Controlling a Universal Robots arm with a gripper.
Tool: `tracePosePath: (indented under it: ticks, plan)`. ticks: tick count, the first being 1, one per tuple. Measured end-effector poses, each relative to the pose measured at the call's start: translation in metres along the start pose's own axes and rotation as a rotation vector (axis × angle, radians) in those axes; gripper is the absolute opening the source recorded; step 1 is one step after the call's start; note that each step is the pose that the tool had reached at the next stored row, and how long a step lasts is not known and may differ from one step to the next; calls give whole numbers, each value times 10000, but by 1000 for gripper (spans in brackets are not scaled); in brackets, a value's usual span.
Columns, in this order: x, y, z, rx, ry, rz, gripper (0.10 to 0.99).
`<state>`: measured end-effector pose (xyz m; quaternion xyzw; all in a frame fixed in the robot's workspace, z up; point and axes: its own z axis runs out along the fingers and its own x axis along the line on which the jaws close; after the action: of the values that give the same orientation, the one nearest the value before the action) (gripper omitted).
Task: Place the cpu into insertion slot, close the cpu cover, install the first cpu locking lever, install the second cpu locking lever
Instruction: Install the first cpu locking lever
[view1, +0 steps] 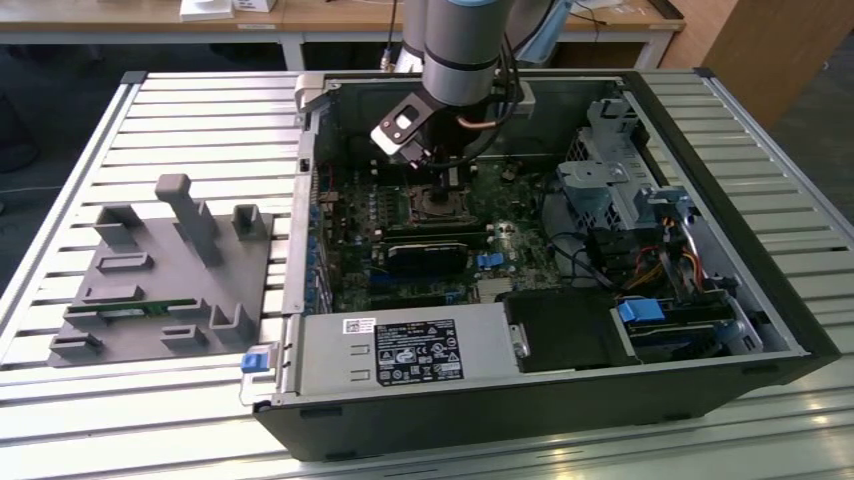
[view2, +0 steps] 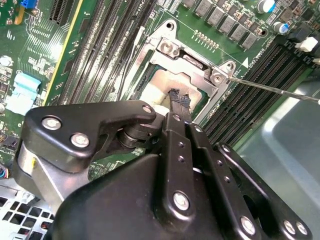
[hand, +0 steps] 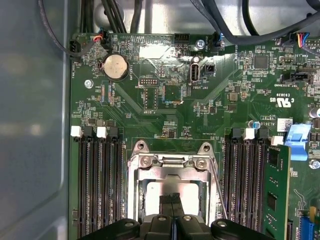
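chip (hand: 152, 197): seated in the socket (view1: 439, 205), at 12 o'clock of the black card (view1: 427, 255) in the exterior view
cover (hand: 134, 190): looks lowered over it
jaws: together, tips at the chip
lever: looks unlatched

memory slots (hand: 97, 185) tight beside the cpu cover (hand: 169, 173)

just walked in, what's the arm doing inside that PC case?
The arm has reached down into the open PC case. Its gripper has its fingers shut together, with the tip at or just above the cpu, which already lies in place on the motherboard. The cpu cover looks lowered around the chip. A thin locking lever sticks out to one side and seems not latched yet.
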<state>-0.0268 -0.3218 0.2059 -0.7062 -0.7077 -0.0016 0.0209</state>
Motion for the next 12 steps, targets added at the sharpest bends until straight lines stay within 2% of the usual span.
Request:
tracePosePath:
  ticks: [12]
  plan:
    - [1, -1, -32, -1, 2, 0, 118]
